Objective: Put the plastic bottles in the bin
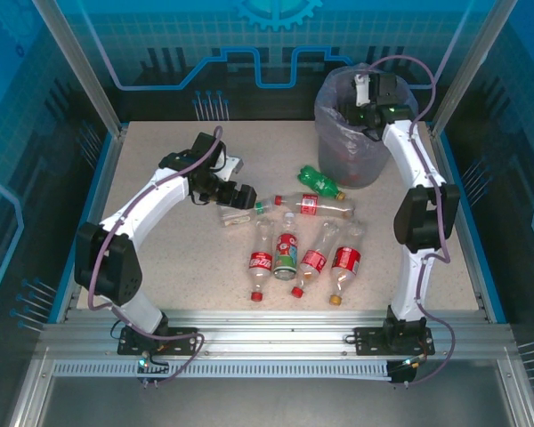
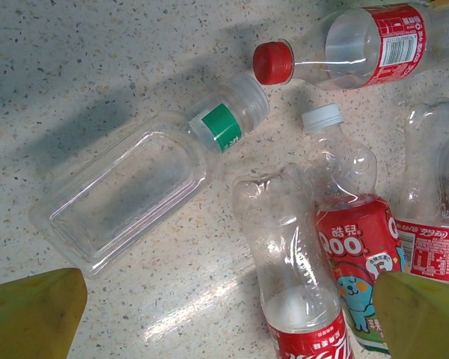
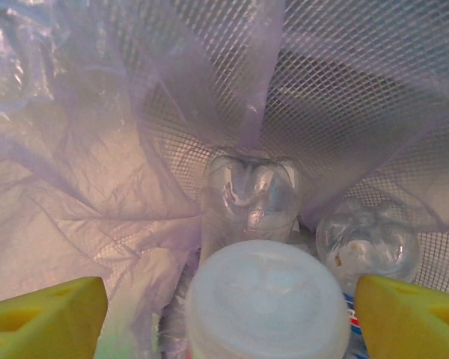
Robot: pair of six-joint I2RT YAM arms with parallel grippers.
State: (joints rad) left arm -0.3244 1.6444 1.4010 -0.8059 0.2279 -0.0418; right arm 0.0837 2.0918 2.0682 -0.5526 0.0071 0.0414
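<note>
Our left fingers [image 1: 243, 197] stand wide open over the bottles [image 1: 304, 253] lying clustered on the surface [image 1: 187, 267], holding nothing; a clear green-banded bottle [image 2: 135, 187] lies just beneath them. Our right fingers [image 1: 367, 100] hang at the mouth of the bin [image 1: 338, 156], at the far right of the surface, spread apart, with a white-capped bottle [image 3: 268, 299] between them that we see unclamped. Two more clear ones lie below it in the lavender liner [image 3: 97, 187].

Clear bottles [image 1: 287, 253] lying scattered, lavender-lined bin [image 1: 341, 153] upright
</note>
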